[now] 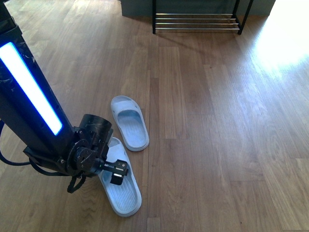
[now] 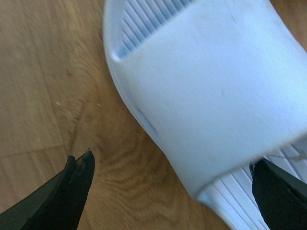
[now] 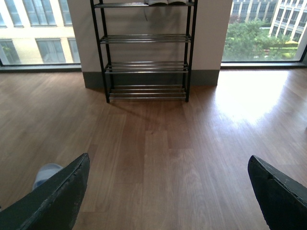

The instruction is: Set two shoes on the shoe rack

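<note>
The left gripper (image 1: 117,173) hung spread wide over the near slide (image 1: 123,195), grasping nothing yet. In its wrist view one of the fingers (image 2: 72,191) sat over bare wood and the other over the ribbed footbed, so the jaws straddled the strap (image 2: 206,91). I judged that stance a set-up for pinching the strap across its width, since it is the only raised part a narrow jaw could catch. The right gripper (image 3: 168,158) was likewise released and empty, held high and facing the rack, probably parked clear of the work.

The floor (image 1: 217,145), warm planking, filled the front view, with glare at 2 o'clock. The rack (image 1: 195,21) stood at 12 o'clock, well apart from the shoes; only its lowest chrome bars showed there, while the right wrist view gave several tiers against a wall between windows. The left arm (image 1: 34,106) slanted in from 10 o'clock down toward 7, its blue strip lit. The far slide (image 1: 130,124) lay just left of centre with its toe toward 11 o'clock; the near slide lay at 7 o'clock, just beside it on a similar slant, their ends close but seemingly not touching.

Neither slide was on the rack, so the task looked barely begun. The next move would call for a firm close on the strap, which looked soft and likely to flex.
</note>
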### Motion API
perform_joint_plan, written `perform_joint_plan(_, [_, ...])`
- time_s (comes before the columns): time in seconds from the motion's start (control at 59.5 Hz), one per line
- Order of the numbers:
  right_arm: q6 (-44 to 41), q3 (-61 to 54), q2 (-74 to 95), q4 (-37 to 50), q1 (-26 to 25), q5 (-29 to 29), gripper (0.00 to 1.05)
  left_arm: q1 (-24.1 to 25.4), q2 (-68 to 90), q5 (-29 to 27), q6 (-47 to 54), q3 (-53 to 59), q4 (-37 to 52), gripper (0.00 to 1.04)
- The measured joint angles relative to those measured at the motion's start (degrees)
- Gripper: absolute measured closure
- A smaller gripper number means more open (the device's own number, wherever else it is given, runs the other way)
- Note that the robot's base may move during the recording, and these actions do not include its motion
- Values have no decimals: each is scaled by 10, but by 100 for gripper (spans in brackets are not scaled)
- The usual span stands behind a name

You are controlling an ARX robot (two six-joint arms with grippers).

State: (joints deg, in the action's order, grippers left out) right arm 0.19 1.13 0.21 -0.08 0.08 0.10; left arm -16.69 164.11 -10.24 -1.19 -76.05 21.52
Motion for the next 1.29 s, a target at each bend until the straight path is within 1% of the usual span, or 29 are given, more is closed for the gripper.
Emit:
perform_joint_plan(0.101, [0, 0, 0, 0, 0, 0, 9, 6, 14, -32, 22, -11, 26, 10])
perform_joint_plan(0.151, [0, 0, 0, 0, 0, 0, 9, 9, 23, -47, 35, -16, 40, 17])
perform_joint_plan(0.269, [0, 0, 0, 0, 0, 0, 9, 18, 46, -75, 70, -22, 75, 34])
perform_joint_plan(0.302, [0, 0, 0, 0, 0, 0, 9, 19, 49, -77, 75, -22, 80, 38])
perform_joint_plan(0.336, [0, 0, 0, 0, 0, 0, 9, 23, 56, -79, 83, -25, 82, 47])
perform_joint_plan(0.386, [0, 0, 0, 0, 0, 0, 9, 25, 59, -87, 95, -26, 86, 56])
perform_joint_plan(0.42, [0, 0, 0, 0, 0, 0, 9, 25, 60, -88, 97, -26, 85, 59])
perform_joint_plan(0.487, [0, 0, 0, 0, 0, 0, 9, 27, 60, -97, 102, -26, 85, 70])
perform_joint_plan(0.554, [0, 0, 0, 0, 0, 0, 9, 30, 58, -112, 104, -25, 83, 84])
perform_joint_plan(0.588, [0, 0, 0, 0, 0, 0, 9, 31, 55, -118, 104, -21, 83, 90])
perform_joint_plan(0.689, [0, 0, 0, 0, 0, 0, 9, 42, 21, -130, 85, 9, 64, 103])
perform_joint_plan(0.756, [0, 0, 0, 0, 0, 0, 9, 57, -31, -134, 58, 48, 48, 103])
perform_joint_plan(0.823, [0, 0, 0, 0, 0, 0, 9, 69, -91, -128, 31, 89, 50, 103])
perform_joint_plan(0.89, [0, 0, 0, 0, 0, 0, 9, 81, -163, -128, 22, 136, 66, 103])
perform_joint_plan(0.924, [0, 0, 0, 0, 0, 0, 9, 89, -227, -131, 20, 177, 93, 103])
perform_joint_plan(0.974, [0, 0, 0, 0, 0, 0, 9, 94, -278, -137, 21, 211, 116, 103])
perform_joint_plan(1.058, [0, 0, 0, 0, 0, 0, 9, 103, -370, -139, 17, 271, 132, 103])
perform_joint_plan(1.126, [0, 0, 0, 0, 0, 0, 9, 109, -446, -152, 20, 326, 151, 103])
perform_joint_plan(1.176, [0, 0, 0, 0, 0, 0, 9, 113, -497, -157, 19, 360, 152, 103])
perform_joint_plan(1.226, [0, 0, 0, 0, 0, 0, 9, 118, -572, -175, 20, 413, 158, 103])
perform_joint_plan(1.294, [0, 0, 0, 0, 0, 0, 9, 120, -636, -187, 17, 453, 155, 103])
